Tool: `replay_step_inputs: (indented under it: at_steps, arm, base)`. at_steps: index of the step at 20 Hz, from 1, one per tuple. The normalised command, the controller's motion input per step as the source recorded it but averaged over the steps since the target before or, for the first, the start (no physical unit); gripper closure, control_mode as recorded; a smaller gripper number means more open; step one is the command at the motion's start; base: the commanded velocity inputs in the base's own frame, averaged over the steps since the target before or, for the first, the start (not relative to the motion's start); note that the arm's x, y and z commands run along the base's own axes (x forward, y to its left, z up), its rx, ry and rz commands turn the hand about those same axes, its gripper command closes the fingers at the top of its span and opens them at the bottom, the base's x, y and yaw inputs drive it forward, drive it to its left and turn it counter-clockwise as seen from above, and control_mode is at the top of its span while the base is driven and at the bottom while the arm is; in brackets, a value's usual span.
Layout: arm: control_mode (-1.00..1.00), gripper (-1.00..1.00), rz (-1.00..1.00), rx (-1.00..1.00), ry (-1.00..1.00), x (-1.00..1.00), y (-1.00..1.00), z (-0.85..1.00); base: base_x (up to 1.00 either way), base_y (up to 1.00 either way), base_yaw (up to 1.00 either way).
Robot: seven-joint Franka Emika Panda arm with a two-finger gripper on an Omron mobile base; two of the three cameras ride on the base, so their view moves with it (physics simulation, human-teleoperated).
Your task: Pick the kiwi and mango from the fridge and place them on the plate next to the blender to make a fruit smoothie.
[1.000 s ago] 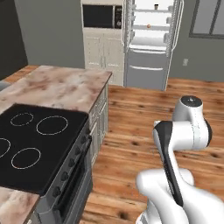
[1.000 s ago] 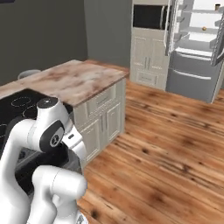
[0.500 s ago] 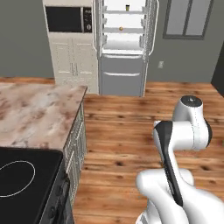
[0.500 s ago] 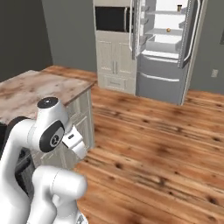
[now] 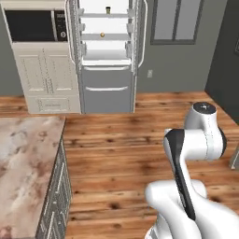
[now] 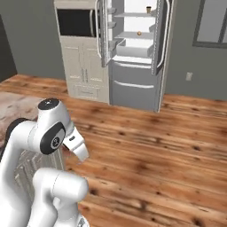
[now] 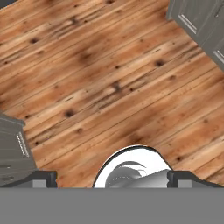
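Note:
The fridge (image 5: 106, 88) stands across the wooden floor with both upper doors open; the right base view shows the fridge (image 6: 135, 84) too. On a middle glass shelf sits a small orange fruit, the mango (image 5: 102, 34) (image 6: 138, 33). The kiwi, the plate and the blender are out of view. My arm is folded close over the base, far from the fridge. The gripper (image 7: 112, 178) points down at the floor and is open, its two dark fingertips (image 7: 43, 177) wide apart with nothing between them.
A brown cup (image 5: 108, 9) stands on the fridge's top shelf. Left of the fridge is a built-in oven over cream cabinets (image 5: 44, 79). A marble counter (image 5: 23, 154) lies at the lower left. Grey cabinet fronts (image 7: 199, 22) border the floor below the hand.
The base has driven and turned, so the whole scene shifted: the cooktop has left the views and the fridge is nearer and more central. The arm keeps its pose, gripper still open.

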Motion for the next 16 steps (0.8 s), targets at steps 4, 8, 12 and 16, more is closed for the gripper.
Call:
replay_step_inputs:
  at_steps: [4, 8, 12, 16]
  arm:
    - [1.00, -1.00, 0.00, 0.00, 0.00, 0.00, 0.00, 0.00]
    - [1.00, -1.00, 0.00, 0.00, 0.00, 0.00, 0.00, 0.00]
    - [1.00, -1.00, 0.00, 0.00, 0.00, 0.00, 0.00, 0.00]
    - [1.00, -1.00, 0.00, 0.00, 0.00, 0.00, 0.00, 0.00]
  base:
    - [1.00, 0.02, -0.23]
    - [1.00, 0.18, -0.16]
    - [1.00, 0.35, -0.11]
    - [1.00, 0.44, -0.01]
